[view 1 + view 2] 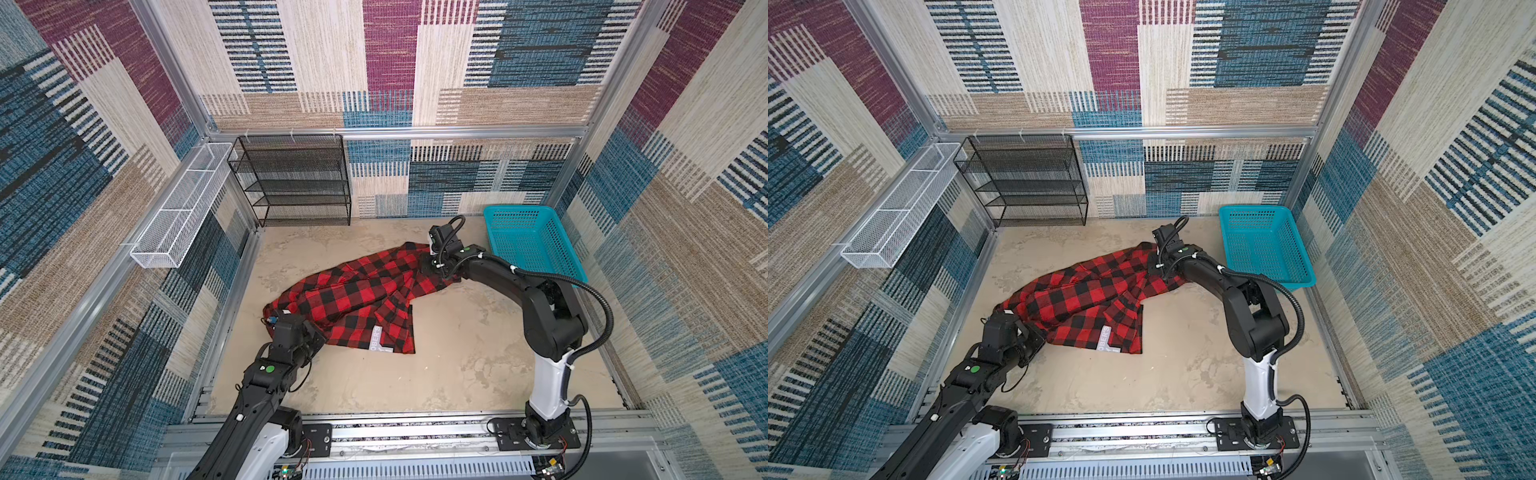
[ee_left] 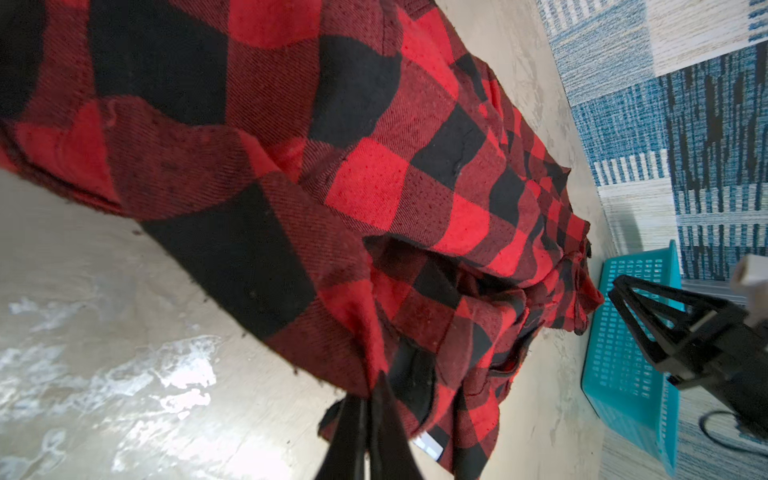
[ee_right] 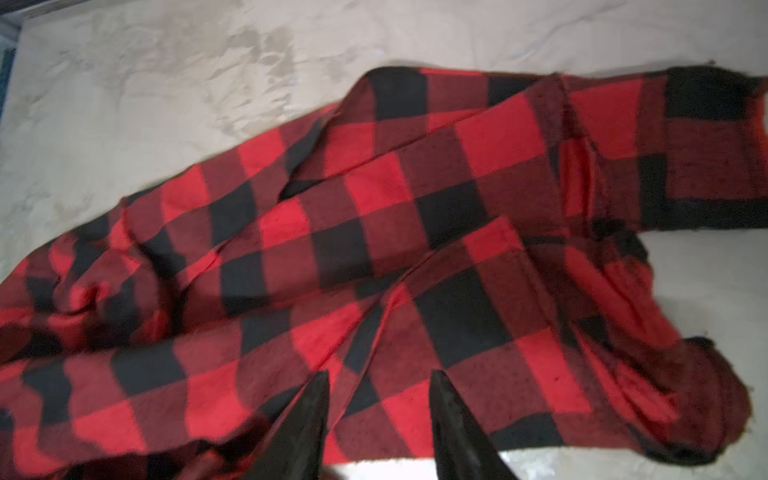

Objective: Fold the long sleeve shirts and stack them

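Note:
The long sleeve shirt (image 1: 357, 291) (image 1: 1088, 299) is a red-and-black check flannel lying crumpled across the middle of the floor, with white lettering (image 1: 376, 338) on its near flap. My left gripper (image 2: 370, 390) is shut on a pinch of fabric at the shirt's near-left end (image 1: 276, 318). At the shirt's far-right end my right gripper (image 3: 380, 374) (image 1: 428, 266) hovers low over the cloth (image 3: 374, 228). Its jaws stand apart with nothing between them. The left wrist view shows the shirt (image 2: 374, 166) stretching away toward the right gripper.
A teal plastic basket (image 1: 536, 241) (image 1: 1262, 245) sits at the back right, just behind the right arm. At the back left a black mesh shelf (image 1: 291, 178) stands against the wall. A white wire basket (image 1: 178, 208) hangs on the left rail.

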You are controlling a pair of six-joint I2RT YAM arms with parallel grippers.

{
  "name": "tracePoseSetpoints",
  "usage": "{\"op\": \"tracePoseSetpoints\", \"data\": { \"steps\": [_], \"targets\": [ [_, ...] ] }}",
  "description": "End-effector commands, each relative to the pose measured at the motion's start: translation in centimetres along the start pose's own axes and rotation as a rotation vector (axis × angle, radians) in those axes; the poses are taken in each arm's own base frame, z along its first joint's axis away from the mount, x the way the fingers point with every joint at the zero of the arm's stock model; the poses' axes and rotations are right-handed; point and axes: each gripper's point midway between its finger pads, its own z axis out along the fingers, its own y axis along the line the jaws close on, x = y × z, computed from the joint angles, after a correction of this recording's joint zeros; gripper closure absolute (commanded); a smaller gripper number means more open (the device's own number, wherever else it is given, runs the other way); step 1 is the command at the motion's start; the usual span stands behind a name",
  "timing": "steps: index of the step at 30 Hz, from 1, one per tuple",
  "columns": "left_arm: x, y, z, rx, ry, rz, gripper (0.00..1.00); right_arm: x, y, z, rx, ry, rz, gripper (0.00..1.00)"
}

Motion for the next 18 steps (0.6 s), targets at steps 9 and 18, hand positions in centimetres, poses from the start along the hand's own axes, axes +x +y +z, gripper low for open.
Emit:
{"op": "tracePoseSetpoints", "data": {
  "steps": [9, 18],
  "targets": [
    [0.3, -1.0, 0.7, 0.031, 0.038, 0.033, 0.95, -0.9, 1.2, 4.9, -0.07, 0.05, 0.087, 0.61],
    [0.3, -1.1, 0.7, 0.038, 0.036, 0.035, 0.96, 0.8, 0.0, 3.8, -0.043, 0.051, 0.155, 0.63]
  ]
}}
